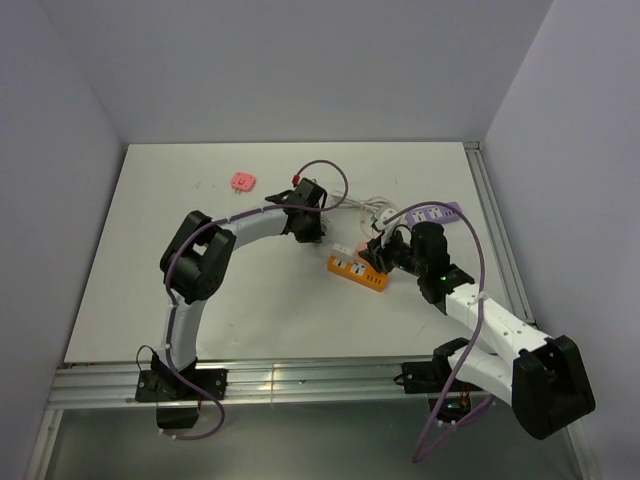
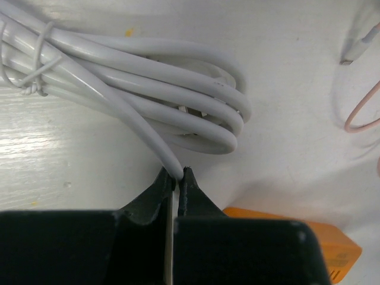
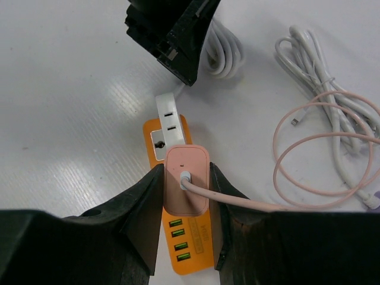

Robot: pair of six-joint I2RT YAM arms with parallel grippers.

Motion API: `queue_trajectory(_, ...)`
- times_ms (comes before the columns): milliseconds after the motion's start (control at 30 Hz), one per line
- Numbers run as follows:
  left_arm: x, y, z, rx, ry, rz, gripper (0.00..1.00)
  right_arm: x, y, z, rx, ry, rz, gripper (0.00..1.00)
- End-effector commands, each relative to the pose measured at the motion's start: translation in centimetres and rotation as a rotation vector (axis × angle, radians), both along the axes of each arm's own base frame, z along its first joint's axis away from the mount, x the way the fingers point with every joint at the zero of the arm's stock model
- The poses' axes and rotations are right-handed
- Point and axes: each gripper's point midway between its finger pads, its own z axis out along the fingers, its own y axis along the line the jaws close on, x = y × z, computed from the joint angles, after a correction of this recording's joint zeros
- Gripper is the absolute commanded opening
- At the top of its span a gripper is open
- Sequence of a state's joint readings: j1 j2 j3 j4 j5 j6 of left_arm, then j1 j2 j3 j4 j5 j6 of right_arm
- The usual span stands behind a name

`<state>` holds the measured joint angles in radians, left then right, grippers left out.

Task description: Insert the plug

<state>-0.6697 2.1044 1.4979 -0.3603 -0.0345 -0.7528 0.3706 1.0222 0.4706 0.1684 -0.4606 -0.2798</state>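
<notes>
1. We see the pink plug (image 3: 186, 189) sitting over the orange power strip (image 3: 190, 252), clamped between the fingers of the right gripper (image 3: 185, 173).
2. Just beyond the orange power strip, the left gripper (image 2: 176, 180) pinches a white cable (image 2: 178, 101) lying on the tabletop (image 1: 150, 250).

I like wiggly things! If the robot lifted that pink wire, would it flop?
Probably floppy: the pink wire lies in loose loops on the table. Likely light too, being so thin. It might tug the pink plug it joins.
</notes>
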Motion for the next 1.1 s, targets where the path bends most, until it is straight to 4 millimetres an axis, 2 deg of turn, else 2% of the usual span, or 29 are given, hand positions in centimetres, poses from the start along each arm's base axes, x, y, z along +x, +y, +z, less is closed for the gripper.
queue_trajectory(0,0.0,2.0,1.0,0.072,0.026,-0.062,0.00,0.5,0.4,2.6,0.104,0.015,-0.069,0.00)
queue_trajectory(133,-0.2,2.5,0.8,0.061,0.046,-0.100,0.00,0.5,0.6,1.8,0.067,0.046,-0.045,0.00)
queue_trajectory(200,-0.7,2.2,0.5,0.044,0.062,-0.120,0.00,0.6,0.6,1.1,0.044,0.033,-0.026,0.00)
queue_trajectory(300,-0.9,1.8,0.2,0.019,0.068,-0.134,0.00,1.1,0.5,1.3,-0.016,-0.013,-0.003,0.00)
queue_trajectory(500,-0.8,1.3,-0.2,-0.001,0.080,-0.136,0.00,1.8,0.2,0.6,-0.151,-0.080,0.068,0.00)
queue_trajectory(600,-0.5,1.0,0.2,-0.015,0.073,-0.129,0.00,1.1,1.1,-0.4,-0.145,-0.103,0.153,0.00)
queue_trajectory(733,-0.5,0.9,0.5,-0.021,0.067,-0.125,0.00,0.4,1.0,-1.8,-0.164,-0.094,0.180,0.00)
queue_trajectory(867,-0.6,0.5,0.6,-0.047,0.076,-0.127,0.00,-0.2,1.7,-1.7,-0.144,-0.143,0.213,0.00)
queue_trajectory(1067,-1.0,0.2,0.4,-0.071,0.088,-0.123,0.01,-0.7,2.2,-2.8,-0.186,-0.119,0.249,0.00)
